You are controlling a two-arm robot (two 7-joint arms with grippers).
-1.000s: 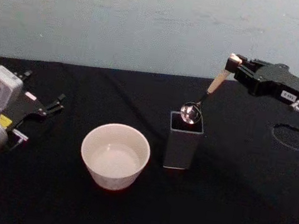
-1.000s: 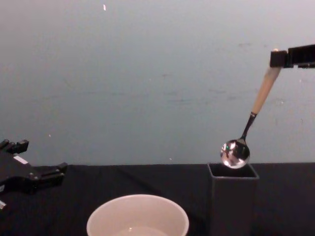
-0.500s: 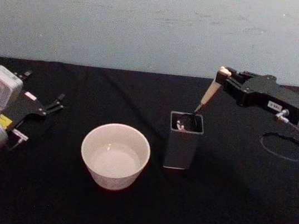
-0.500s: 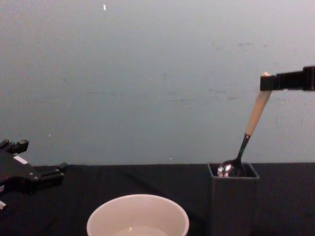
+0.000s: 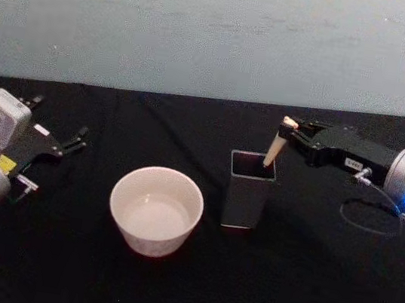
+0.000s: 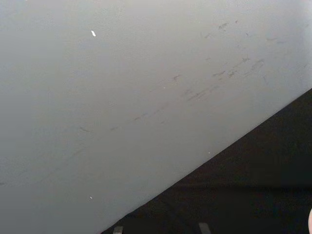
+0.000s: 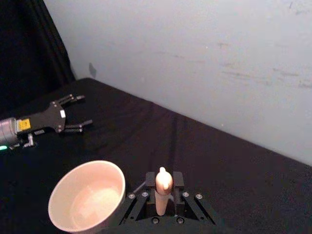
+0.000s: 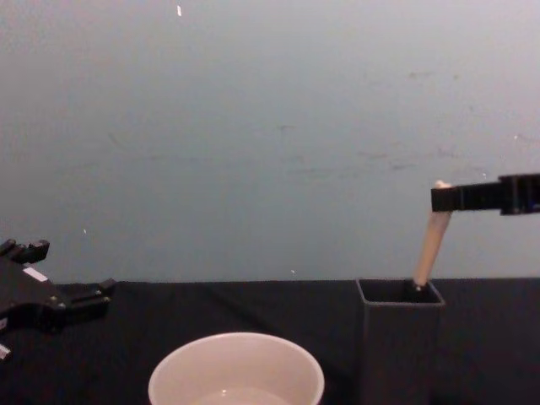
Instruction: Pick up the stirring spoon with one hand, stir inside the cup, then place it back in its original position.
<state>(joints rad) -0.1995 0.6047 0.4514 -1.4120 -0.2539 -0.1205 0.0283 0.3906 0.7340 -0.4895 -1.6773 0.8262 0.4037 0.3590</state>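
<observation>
Right gripper pinches the top of the spoon, which stands tilted in the dark holder, bowl end down inside, handle leaning up toward the gripper. Holder sits just beside the cup. Release looks like the next call: fingers part, then draw clear. Left gripper open, parked well apart.
</observation>
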